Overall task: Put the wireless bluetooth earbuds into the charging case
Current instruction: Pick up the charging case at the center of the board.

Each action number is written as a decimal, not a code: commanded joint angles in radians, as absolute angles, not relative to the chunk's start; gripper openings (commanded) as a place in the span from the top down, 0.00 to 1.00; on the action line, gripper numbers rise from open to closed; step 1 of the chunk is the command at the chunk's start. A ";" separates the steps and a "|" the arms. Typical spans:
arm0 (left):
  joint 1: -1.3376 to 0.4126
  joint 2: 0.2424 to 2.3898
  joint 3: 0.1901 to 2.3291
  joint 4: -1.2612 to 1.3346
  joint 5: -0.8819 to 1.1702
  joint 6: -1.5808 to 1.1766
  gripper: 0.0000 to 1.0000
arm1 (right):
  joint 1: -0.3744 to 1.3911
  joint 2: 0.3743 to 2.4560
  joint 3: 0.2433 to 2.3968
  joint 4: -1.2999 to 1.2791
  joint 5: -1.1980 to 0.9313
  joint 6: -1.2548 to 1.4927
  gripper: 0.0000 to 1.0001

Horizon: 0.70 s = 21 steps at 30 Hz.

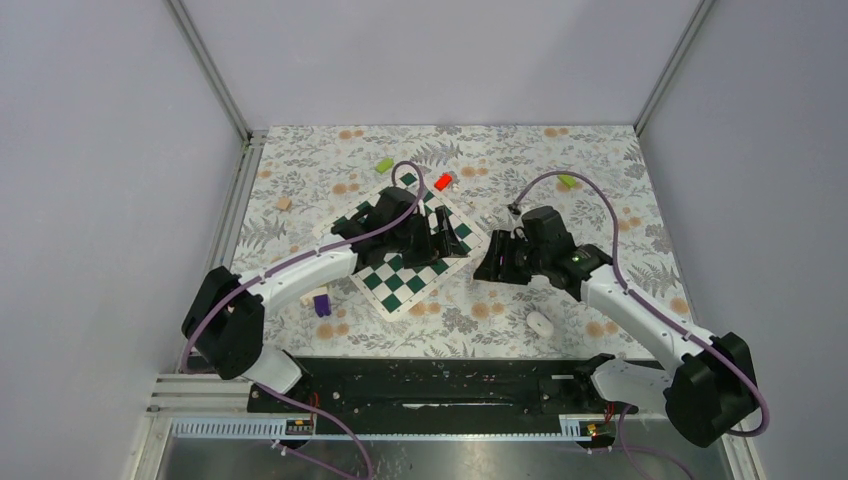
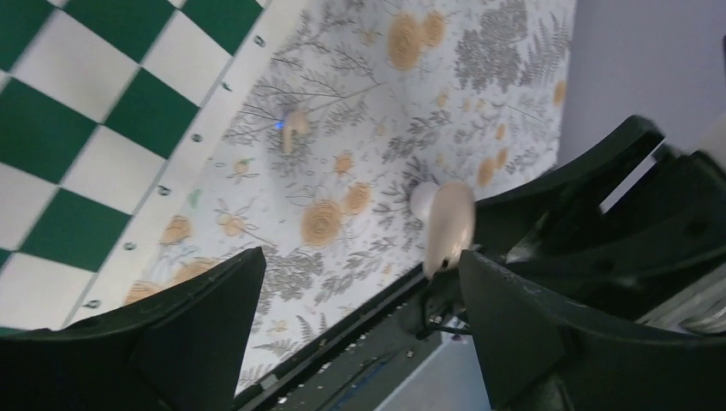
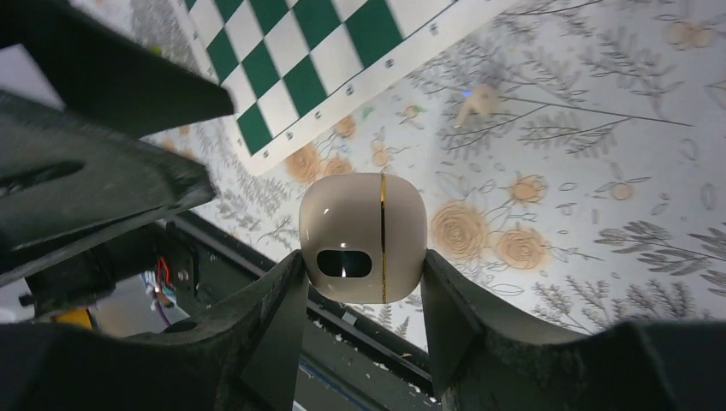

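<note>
Plain pale grey walls close in the table (image 1: pixel 300 150) on three sides, with metal posts in the far corners; a matte cloth printed with grey ferns and orange roses covers it. Along the bottom of the top view runs a black rail carrying both arm bases. The arms are black and white with purple cables, and they reach toward mid-frame. A flat green-and-white chessboard (image 1: pixel 385 282) lies skewed left of centre, partly under the left arm.

The left gripper (image 2: pixel 360 274) has its blunt black fingers spread wide with only cloth between them. The right gripper (image 3: pixel 362 270) is clamped on the charging case (image 3: pixel 362 238), off the cloth just right of the board in the top view; the case is a smooth glossy beige rounded shell with a thin gold seam and a dark oval hollow. The left wrist view shows the same case edge-on as a thin pale sliver; the top view hides it behind the fingers.

A white oval computer mouse lies on the cloth, lower right of centre. A small pale earbud (image 3: pixel 476 103) with a blue light lies on the cloth near the board's edge; only the wrist views show it.

Small purple (image 1: pixel 322 305), tan (image 1: pixel 284 203), red (image 1: pixel 443 181) and green (image 1: pixel 384 164) blocks dot the cloth.
</note>
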<state>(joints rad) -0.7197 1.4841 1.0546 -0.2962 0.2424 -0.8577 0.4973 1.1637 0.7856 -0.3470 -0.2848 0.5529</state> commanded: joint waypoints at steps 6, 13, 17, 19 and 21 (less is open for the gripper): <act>-0.716 1.563 1.109 -0.165 0.459 -0.961 0.22 | 0.590 1.133 0.840 -0.362 -0.295 0.484 0.68; -0.716 1.624 1.092 -0.079 0.627 -0.997 0.31 | 0.595 1.148 0.852 -0.383 -0.265 0.460 0.69; -0.717 1.643 1.075 -0.011 0.689 -1.031 0.36 | 0.595 1.149 0.848 -0.388 -0.255 0.455 0.69; -0.719 1.648 1.074 0.014 0.708 -1.043 0.36 | 0.597 1.149 0.847 -0.389 -0.251 0.455 0.69; -0.722 1.659 1.076 0.022 0.721 -1.039 0.36 | 0.597 1.151 0.847 -0.389 -0.250 0.456 0.69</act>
<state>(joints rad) -0.7189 1.6508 1.0672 -0.0856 0.6243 -1.0126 0.5858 1.1484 0.8051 -0.3828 -0.2714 0.4744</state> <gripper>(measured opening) 0.639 0.544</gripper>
